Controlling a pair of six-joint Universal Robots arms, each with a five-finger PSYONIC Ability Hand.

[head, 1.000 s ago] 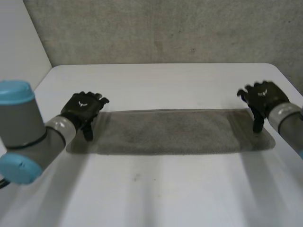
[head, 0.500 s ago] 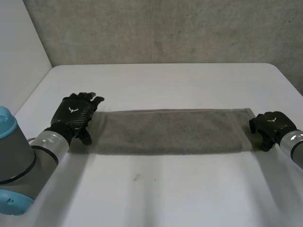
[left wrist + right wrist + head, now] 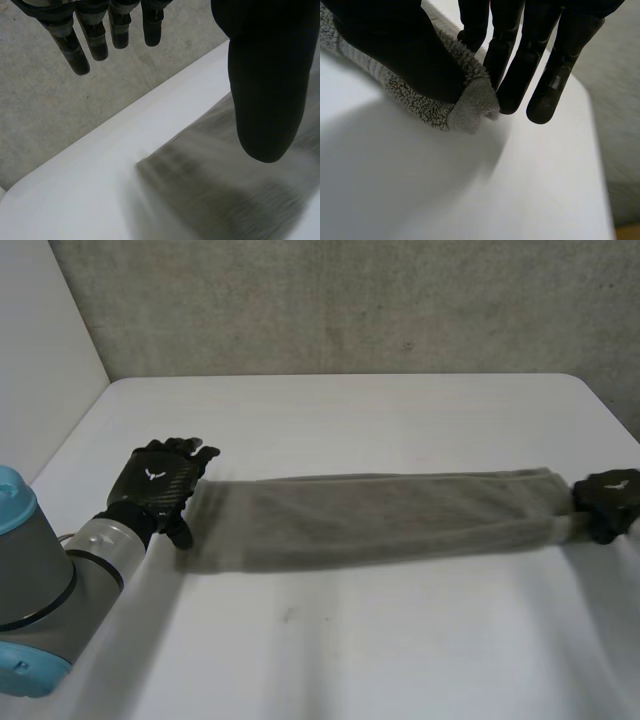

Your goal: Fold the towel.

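Observation:
A long grey towel [image 3: 380, 515] lies stretched across the white table [image 3: 350, 640], drawn narrow and bunched toward its right end. My right hand [image 3: 608, 502] is at that end, near the table's right edge. In the right wrist view its thumb [image 3: 395, 45] presses a hemmed corner of the towel [image 3: 470, 107] against the fingers, so it is shut on the cloth. My left hand [image 3: 160, 485] rests at the towel's left end. In the left wrist view its fingers [image 3: 95, 35] are straight and spread, and the thumb hangs over the towel [image 3: 225, 185] without gripping it.
A grey wall [image 3: 350, 300] stands behind the table's far edge. The table's right edge [image 3: 590, 165] runs close beside my right hand, with floor beyond it. Bare tabletop lies in front of the towel.
My right hand came down onto the towel's right end, closed on it and pulled it rightward, stretching and narrowing the cloth. My left hand shifted slightly left and stayed open.

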